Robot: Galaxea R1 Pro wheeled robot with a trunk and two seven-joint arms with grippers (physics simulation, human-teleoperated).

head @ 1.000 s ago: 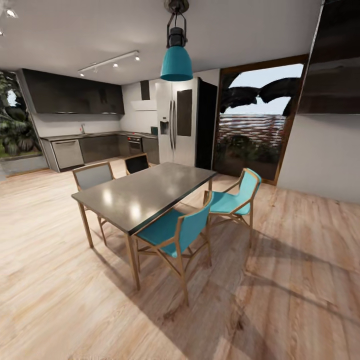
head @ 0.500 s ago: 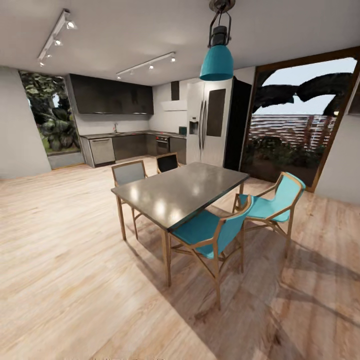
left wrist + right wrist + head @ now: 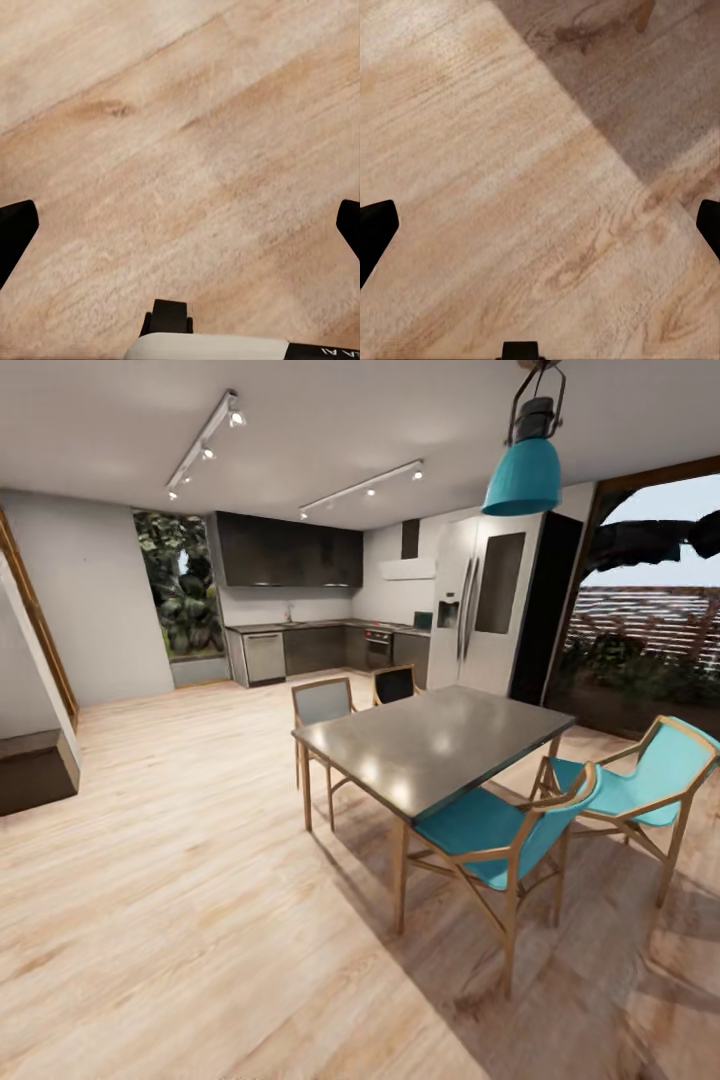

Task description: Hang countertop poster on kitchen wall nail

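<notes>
View panned left; 4 chairs [image 3: 505, 830].

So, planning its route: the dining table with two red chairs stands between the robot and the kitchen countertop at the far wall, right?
Not quite: the head view shows those chairs are teal, not red. The table does stand between the robot and the countertop at the far wall.

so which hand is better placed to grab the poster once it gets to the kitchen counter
Neither yet. Both hands, left and right, hang open over bare floor, and the counter is far across the room, with no poster discernible from here.
</notes>
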